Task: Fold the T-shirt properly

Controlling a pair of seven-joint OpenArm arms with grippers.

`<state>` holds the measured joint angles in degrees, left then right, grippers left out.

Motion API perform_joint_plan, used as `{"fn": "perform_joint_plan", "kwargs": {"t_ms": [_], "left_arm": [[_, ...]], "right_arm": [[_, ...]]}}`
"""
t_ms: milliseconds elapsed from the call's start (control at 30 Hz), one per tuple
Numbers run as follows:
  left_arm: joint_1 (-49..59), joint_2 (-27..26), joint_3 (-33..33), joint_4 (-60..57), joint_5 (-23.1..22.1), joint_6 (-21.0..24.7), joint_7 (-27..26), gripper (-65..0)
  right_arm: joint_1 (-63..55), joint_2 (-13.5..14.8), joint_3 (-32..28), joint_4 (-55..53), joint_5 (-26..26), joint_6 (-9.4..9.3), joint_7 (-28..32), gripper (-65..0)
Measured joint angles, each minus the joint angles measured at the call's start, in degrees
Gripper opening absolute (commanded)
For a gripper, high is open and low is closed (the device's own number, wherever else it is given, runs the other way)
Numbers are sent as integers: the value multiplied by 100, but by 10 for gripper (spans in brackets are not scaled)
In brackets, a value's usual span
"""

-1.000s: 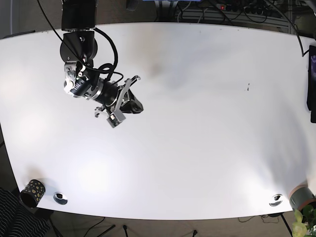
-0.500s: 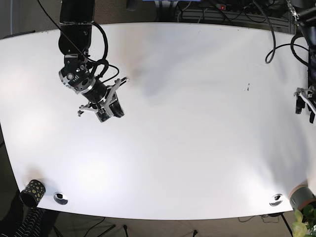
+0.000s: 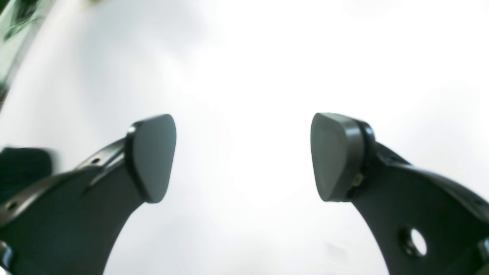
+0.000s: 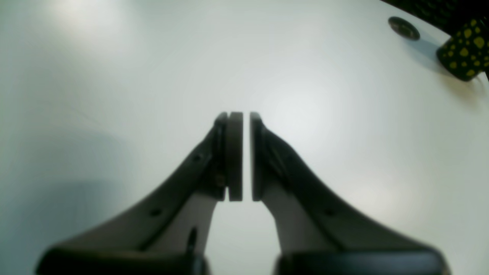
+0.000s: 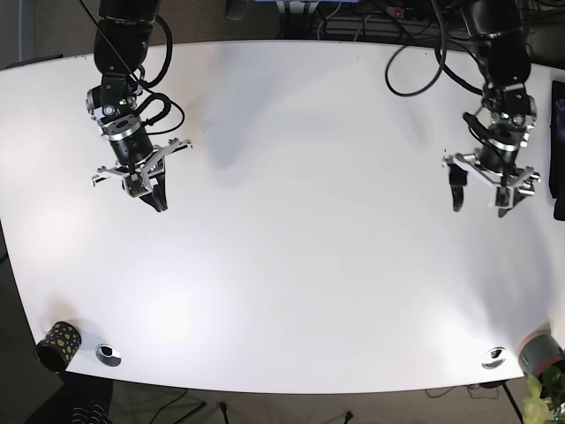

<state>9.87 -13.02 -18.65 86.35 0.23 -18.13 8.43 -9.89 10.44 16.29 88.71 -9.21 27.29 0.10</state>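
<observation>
Jaws on our left gripper [image 5: 482, 192] gape wide. Our right gripper [image 5: 152, 196] sits nearly closed (nothing between) above the white counter [image 5: 300, 265].

White table [image 5: 291, 265]: broad, glossy top with rounded corners, filling most of the base view. Black cup with yellow spots [image 5: 56, 343]: stands upright at the near left corner of the table; also in the right wrist view [image 4: 464, 53] at upper right. Round metal grommet [image 5: 108, 354]: set into the tabletop just beside the spotted cup. Second metal grommet [image 5: 493, 358]: near the opposite near corner. Grey pot [image 5: 540, 352] holding a green plant [image 5: 540, 399]: at the table's near right edge. Cables and power strip [image 5: 424, 18]: beyond the far edge.
</observation>
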Motion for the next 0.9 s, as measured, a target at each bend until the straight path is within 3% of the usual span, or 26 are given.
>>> {"fn": "perform_joint_plan", "kwargs": {"t_ms": [167, 267, 367, 467, 800, 900], "left_arm": [[715, 605, 420, 487, 367, 581, -466, -146], [1132, 909, 560, 863, 496, 664, -509, -149], [1515, 1189, 614, 1113, 623, 654, -514, -192], [2015, 1386, 710, 1329, 660, 658, -476, -197], [3676, 2009, 935, 2487, 671, 702, -55, -199], [4144, 2192, 946, 2632, 667, 686, -17, -199]], "right_arm": [[-496, 227, -9, -282, 142, -332, 625, -617], [-848, 385, -24, -293, 791, -295, 667, -617], [-1172, 586, -26, -295, 1392, -291, 669, -617], [-1558, 761, -9, -284, 1818, -354, 688, -617], [-3010, 719, 208, 380, 2374, -273, 697, -617], [-3434, 754, 284, 632, 2520, -382, 695, -617]]}}
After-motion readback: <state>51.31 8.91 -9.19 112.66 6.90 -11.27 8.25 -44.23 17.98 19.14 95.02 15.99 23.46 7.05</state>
